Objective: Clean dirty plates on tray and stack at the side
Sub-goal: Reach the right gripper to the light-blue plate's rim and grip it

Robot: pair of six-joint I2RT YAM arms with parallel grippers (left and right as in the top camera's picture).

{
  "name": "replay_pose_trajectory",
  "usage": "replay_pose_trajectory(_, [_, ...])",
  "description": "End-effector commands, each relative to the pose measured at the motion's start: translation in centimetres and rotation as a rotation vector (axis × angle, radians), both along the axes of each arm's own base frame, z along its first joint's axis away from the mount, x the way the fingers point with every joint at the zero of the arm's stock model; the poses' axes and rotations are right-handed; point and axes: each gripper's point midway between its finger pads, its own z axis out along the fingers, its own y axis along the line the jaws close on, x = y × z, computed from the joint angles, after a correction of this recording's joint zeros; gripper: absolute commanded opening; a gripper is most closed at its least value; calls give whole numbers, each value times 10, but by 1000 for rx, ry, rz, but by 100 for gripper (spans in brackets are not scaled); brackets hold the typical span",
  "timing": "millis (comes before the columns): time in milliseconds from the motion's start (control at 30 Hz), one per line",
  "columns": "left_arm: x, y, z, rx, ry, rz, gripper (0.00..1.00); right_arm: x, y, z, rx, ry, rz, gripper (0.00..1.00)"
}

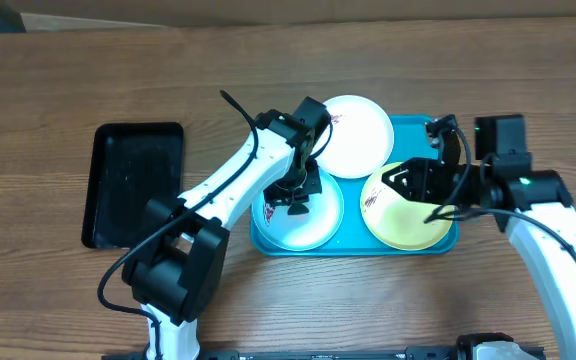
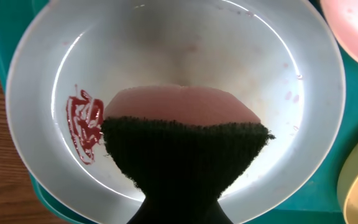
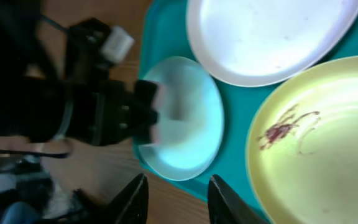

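Observation:
The turquoise tray (image 1: 448, 242) holds three plates. The pale blue plate (image 1: 313, 222) lies front left and carries a dark-red smear (image 2: 82, 127) on its left side. My left gripper (image 1: 296, 195) is over it, shut on a pink sponge with a dark green pad (image 2: 185, 146); the sponge hides its fingers in the left wrist view. The white plate (image 1: 356, 135) is at the back. The yellow-green plate (image 1: 408, 222), with a red smear (image 3: 281, 130), lies front right. My right gripper (image 3: 179, 202) hovers over that plate, open, with nothing between its fingers.
A narrower black tray (image 1: 133, 185) lies on the wooden table (image 1: 48, 120) left of the turquoise tray. The left arm (image 1: 218, 195) reaches across between the two trays. The right arm (image 1: 548, 230) comes in from the right side.

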Motion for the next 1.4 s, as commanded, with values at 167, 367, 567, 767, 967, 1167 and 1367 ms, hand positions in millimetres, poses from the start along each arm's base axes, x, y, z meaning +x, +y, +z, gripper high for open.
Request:
replay_pose_trajectory(167, [-4,2,-2,-5,23,-33,4,23,24,-39,-105,42,0,30])
replay_pose_trajectory(367, [-5,2,-2,-3,26,-41,4,30,36,-74,-231,103,-80,31])
replay_pose_trajectory(567, [-5,2,-2,-4,25,-40,4,25,63,-76,-222,86,-31,39])
replay_pose_trajectory(767, [-3,-1,-2,-14,16,-42,4,19,67,-78,-229,97,-13,41])
replay_pose_trajectory(967, [3,-5,-2,-28,-8,-42,4,13,64,-86,-242,118,-14,44])
replay_pose_trajectory(1167, [4,-5,-2,-30,-13,-44,4,15,49,-97,-324,108,-59,45])
replay_pose_trajectory(1367, [2,-4,-2,-24,-4,-47,4,20,40,-99,-368,88,-89,45])
